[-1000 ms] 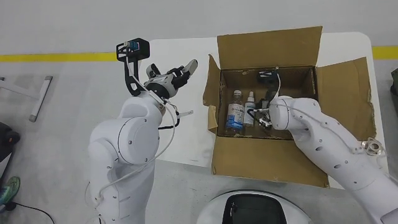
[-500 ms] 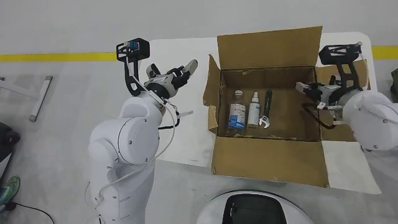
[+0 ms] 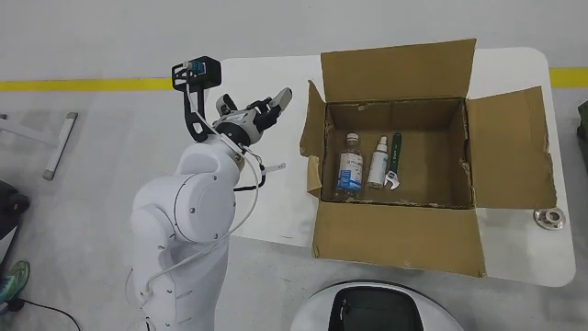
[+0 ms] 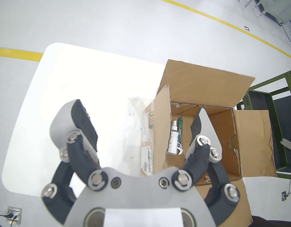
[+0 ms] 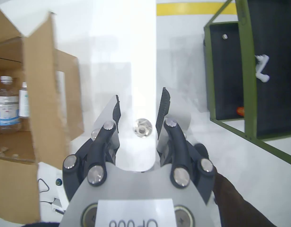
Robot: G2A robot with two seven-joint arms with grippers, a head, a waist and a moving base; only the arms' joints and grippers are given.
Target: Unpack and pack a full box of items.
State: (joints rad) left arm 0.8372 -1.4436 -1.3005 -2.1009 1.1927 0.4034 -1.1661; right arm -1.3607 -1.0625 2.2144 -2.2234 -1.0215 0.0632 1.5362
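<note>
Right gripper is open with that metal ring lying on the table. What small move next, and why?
Probably lower the right gripper toward the metal ring. The metal ring lies outside on the table, and the jaws are open and clear of it.

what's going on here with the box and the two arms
A two-armed robot is at an open cardboard box on a white table. Inside lie a clear bottle, a small white spray bottle and a green-handled wrench. A small round metal part lies on the table beside the box's side flap. The right gripper is open, with that part in sight between its fingers; the left gripper is open too, holding nothing, off the box's other side.
</note>
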